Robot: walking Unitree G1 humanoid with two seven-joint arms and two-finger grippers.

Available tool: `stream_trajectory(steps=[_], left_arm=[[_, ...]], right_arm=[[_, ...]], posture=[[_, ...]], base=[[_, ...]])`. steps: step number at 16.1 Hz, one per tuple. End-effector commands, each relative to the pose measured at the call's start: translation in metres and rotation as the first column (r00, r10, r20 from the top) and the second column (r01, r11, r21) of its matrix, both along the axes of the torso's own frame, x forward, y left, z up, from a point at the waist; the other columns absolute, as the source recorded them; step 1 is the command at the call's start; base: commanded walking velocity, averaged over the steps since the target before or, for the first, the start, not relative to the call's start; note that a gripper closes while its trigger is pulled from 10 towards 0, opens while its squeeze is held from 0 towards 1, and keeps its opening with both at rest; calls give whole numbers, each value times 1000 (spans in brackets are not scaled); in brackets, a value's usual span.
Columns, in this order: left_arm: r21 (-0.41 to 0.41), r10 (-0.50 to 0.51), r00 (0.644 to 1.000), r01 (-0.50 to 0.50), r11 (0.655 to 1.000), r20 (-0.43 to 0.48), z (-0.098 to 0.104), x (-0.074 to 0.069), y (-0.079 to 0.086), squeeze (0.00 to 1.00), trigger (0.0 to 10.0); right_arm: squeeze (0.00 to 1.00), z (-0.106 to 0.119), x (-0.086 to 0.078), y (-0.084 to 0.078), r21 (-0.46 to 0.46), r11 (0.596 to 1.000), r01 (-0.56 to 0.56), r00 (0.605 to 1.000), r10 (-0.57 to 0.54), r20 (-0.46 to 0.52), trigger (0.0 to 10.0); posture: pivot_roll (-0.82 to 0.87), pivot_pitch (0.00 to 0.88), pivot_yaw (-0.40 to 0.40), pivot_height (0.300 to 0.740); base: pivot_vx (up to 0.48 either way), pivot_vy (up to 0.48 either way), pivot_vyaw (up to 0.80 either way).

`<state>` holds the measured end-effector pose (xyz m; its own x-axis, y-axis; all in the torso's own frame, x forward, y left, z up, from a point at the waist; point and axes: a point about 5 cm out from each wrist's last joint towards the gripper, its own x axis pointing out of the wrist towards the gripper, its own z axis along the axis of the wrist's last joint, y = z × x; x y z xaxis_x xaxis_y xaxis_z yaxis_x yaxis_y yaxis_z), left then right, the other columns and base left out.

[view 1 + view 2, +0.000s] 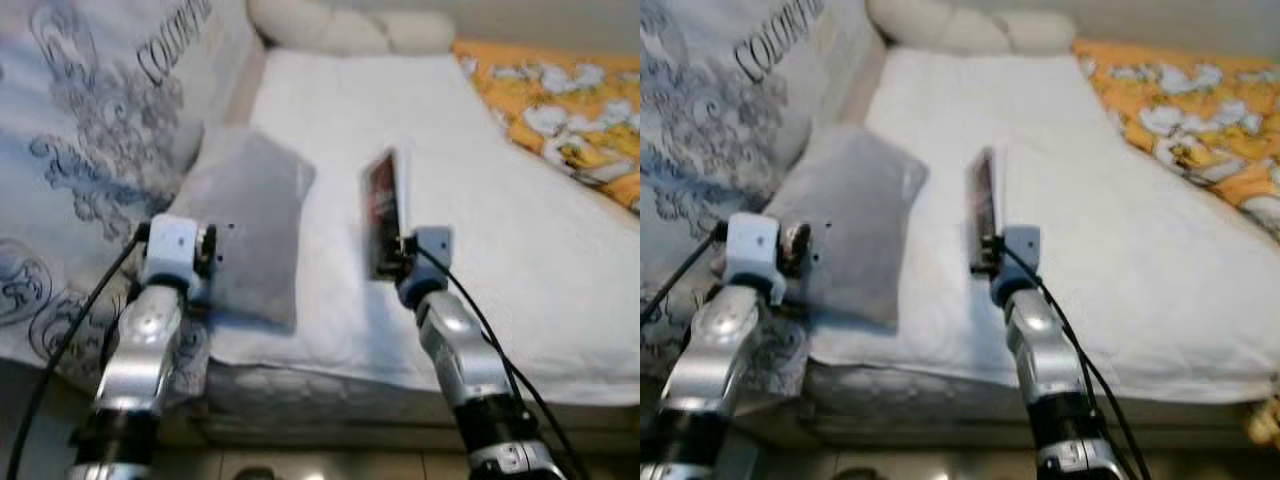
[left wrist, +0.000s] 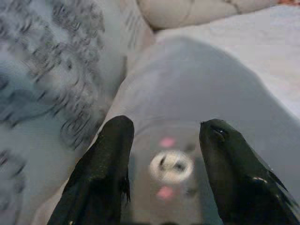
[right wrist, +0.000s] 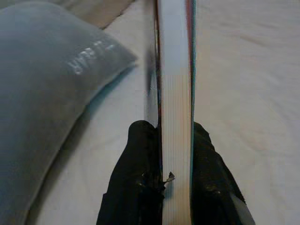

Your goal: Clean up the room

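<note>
My right gripper (image 3: 174, 136) is shut on a book (image 1: 383, 208), held upright on its edge above the white mattress (image 1: 500, 210). Its white page block (image 3: 174, 75) runs between the two black fingers (image 3: 138, 173). A grey pillow (image 1: 245, 225) lies on the mattress to the left of the book. My left gripper (image 2: 164, 136) hovers over the near end of that pillow (image 2: 197, 89), fingers (image 2: 108, 159) apart with a small see-through item between them.
A large patterned cushion (image 1: 90, 150) with grey print leans along the left side. A cream pillow (image 1: 340, 25) lies at the far end of the bed. An orange flowered blanket (image 1: 560, 100) covers the far right. The mattress front edge (image 1: 330, 385) is just below my arms.
</note>
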<state>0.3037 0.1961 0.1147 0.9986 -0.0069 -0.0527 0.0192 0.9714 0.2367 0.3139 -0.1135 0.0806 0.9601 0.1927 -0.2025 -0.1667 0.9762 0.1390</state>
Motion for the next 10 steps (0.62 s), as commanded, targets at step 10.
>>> stream_trajectory(steps=[10], left_arm=[[-9,-48,999,48,999,11,1,2,-14,0,10000]], right_arm=[[0,4,3,-14,-25,999,38,999,-37,14,10000]], posture=[[90,0,-22,740]], base=[[307,0,0]])
